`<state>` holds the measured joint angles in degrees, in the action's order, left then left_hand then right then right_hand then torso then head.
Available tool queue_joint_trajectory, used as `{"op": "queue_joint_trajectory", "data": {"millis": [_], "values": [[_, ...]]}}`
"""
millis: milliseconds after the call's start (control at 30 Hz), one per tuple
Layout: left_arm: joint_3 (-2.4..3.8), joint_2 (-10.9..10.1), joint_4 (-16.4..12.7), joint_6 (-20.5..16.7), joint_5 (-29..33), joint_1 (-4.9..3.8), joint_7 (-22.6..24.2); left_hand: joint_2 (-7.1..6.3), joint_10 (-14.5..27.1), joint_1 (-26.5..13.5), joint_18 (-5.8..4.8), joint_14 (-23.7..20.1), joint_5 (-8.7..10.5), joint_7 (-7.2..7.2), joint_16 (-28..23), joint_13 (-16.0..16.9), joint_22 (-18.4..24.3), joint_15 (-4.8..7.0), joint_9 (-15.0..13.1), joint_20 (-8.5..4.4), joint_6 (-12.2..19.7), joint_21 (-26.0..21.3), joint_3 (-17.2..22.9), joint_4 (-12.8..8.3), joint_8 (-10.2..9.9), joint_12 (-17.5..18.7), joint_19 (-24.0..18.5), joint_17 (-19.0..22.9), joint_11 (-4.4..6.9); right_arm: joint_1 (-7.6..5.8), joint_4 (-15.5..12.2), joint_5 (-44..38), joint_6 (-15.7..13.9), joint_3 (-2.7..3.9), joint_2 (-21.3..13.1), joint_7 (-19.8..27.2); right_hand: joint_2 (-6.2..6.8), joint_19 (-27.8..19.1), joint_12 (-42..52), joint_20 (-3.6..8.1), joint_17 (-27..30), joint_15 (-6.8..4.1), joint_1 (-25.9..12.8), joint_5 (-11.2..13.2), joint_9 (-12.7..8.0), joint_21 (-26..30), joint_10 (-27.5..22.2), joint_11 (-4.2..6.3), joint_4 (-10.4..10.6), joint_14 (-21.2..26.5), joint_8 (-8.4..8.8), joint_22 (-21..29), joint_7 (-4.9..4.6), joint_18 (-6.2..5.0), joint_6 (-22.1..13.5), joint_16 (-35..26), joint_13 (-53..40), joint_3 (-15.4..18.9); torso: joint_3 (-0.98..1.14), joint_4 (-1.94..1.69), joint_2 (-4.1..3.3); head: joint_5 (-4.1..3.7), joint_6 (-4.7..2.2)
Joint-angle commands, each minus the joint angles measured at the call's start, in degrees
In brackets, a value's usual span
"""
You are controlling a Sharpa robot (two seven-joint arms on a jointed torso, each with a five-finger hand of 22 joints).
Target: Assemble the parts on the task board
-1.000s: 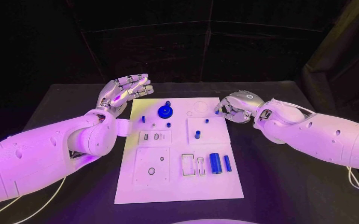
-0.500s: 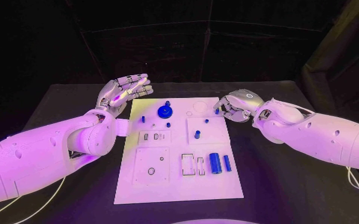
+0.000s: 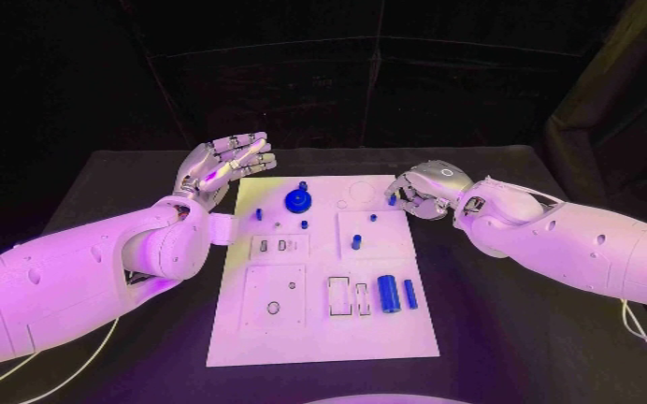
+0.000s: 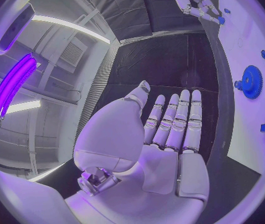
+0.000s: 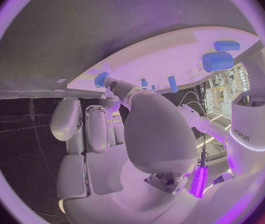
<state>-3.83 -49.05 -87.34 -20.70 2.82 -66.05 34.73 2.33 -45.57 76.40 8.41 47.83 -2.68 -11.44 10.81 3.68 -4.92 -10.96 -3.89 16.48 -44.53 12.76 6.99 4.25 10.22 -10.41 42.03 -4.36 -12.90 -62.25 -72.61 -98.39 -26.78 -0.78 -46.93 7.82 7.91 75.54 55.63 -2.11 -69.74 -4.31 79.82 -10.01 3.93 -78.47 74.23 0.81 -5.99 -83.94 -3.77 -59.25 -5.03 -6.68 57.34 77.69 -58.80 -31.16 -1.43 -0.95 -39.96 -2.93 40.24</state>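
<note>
Here, no brand or label reads clearly — only faint lettering on a white robot part in the right wrist view, too small to make out. The flat white rectangular task board point(image 3: 323, 329) lies mid-counter on the black counter point(image 3: 108, 189), dark drapes behind. The silver left hand point(image 3: 222, 168), at the board's 11 o'clock, is released, fingers point(image 4: 177, 119) straight. The silver right hand point(image 3: 424, 191), at 1 o'clock, is curled beside a small blue peg point(image 5: 100, 79) at the board's edge. A toothed blue gear point(image 3: 296, 201) sits near 12 o'clock — a blue cylinder point(image 3: 388, 293) toward 5.

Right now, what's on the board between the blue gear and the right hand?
In the head view, between the blue gear and the right hand lies bare white task board with a faint round outline; no part.
</note>
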Motion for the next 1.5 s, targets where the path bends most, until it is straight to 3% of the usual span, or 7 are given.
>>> {"op": "queue_joint_trajectory", "data": {"millis": [33, 533, 867, 1067, 1500], "values": [[0.05, -0.01, -0.11, 0.78, -0.29, -0.09, 0.02, 0.44, -0.3, -0.13, 1.08, 0.14, -0.02, -4.06, -0.32, -0.09, 0.08, -0.26, 0.05, -0.04, -0.48, -0.26, -0.08, -0.41, -0.18, 0.35, 0.44, 0.07, -0.21, -0.12, 0.18, -2.54, 0.98, 0.06, 0.3, -2.43, 0.21, 0.11, 0.29, 0.48, 0.0, -0.46, -0.62, 0.47, 0.05, -0.02, 0.2, 0.22, -0.08, -2.33, -0.04, 0.01, 0.35, 0.89, 0.21, 0.2, -0.05, -0.42, 0.02, 0.01, 0.0, 0.0, 0.0], [0.05, -0.02, -0.18, 0.95, -0.29, -0.09, -0.13, 0.44, -0.3, -0.14, 1.08, 0.14, -0.02, -4.06, -0.33, -0.09, 0.08, -0.27, 0.05, -0.04, -0.47, -0.27, -0.08, -0.42, -0.19, 0.37, 0.45, 0.07, -0.21, -0.13, 0.63, -4.18, 1.97, 0.06, 1.59, -3.86, 0.22, 0.12, 0.49, 0.48, -0.05, -0.4, -1.2, 1.56, 0.22, 0.0, 0.23, 0.08, -0.43, -2.33, -0.33, 0.02, 0.05, 0.91, 1.25, 0.14, -0.33, -1.37, 0.0, 0.03, 0.02, 0.04, 0.15], [0.05, -0.08, -0.27, 1.15, -0.29, -0.09, -0.26, 0.42, -0.27, -0.14, 1.06, 0.12, -0.02, -4.06, -0.38, -0.09, 0.11, -0.28, 0.07, -0.04, -0.46, -0.31, -0.06, -0.47, -0.23, 0.42, 0.45, 0.09, -0.22, -0.13, 0.88, -5.01, 3.54, 0.06, 1.84, -4.36, 0.13, 0.15, 0.74, -0.08, -0.2, 0.45, -2.17, 1.99, 0.63, 0.02, 0.22, -1.11, -0.61, -2.36, -1.19, -0.03, -0.41, 0.98, 4.25, 0.14, -0.67, -1.86, -0.01, 0.02, 0.04, -0.04, 0.17], [0.05, -0.1, -0.28, 1.24, -0.29, -0.09, -0.4, 0.42, -0.27, -0.14, 1.06, 0.12, -0.02, -4.06, -0.39, -0.09, 0.12, -0.28, 0.07, -0.04, -0.46, -0.32, -0.06, -0.48, -0.24, 0.43, 0.45, 0.1, -0.22, -0.13, 0.89, -5.72, 4.14, 0.06, 2.09, -4.89, 0.07, 0.13, 0.75, -0.24, -0.25, 0.6, -2.32, 2.05, 0.67, 0.04, 0.2, -1.26, -0.64, -2.36, -1.29, 0.01, -0.49, 0.96, 4.74, 0.15, -0.69, -1.9, 0.03, 0.02, 0.02, -0.06, 0.17], [0.05, -0.12, -0.19, 1.37, -0.29, -0.09, -0.67, 0.4, -0.22, -0.16, 1.04, 0.08, -0.01, -4.06, -0.47, -0.1, 0.16, -0.3, 0.09, -0.03, -0.43, -0.37, -0.05, -0.54, -0.3, 0.5, 0.45, 0.13, -0.23, -0.13, 0.74, -6.58, 3.39, 0.06, 2.5, -6.35, -0.01, 0.07, 0.77, -0.69, -0.24, 0.99, -3.72, 2.64, 0.6, 0.12, 0.15, -1.65, 0.03, -2.36, -1.09, 0.12, -0.83, 0.92, 5.31, 0.1, -0.74, -1.41, 0.05, 0.08, 0.01, -0.05, 0.21]]}}
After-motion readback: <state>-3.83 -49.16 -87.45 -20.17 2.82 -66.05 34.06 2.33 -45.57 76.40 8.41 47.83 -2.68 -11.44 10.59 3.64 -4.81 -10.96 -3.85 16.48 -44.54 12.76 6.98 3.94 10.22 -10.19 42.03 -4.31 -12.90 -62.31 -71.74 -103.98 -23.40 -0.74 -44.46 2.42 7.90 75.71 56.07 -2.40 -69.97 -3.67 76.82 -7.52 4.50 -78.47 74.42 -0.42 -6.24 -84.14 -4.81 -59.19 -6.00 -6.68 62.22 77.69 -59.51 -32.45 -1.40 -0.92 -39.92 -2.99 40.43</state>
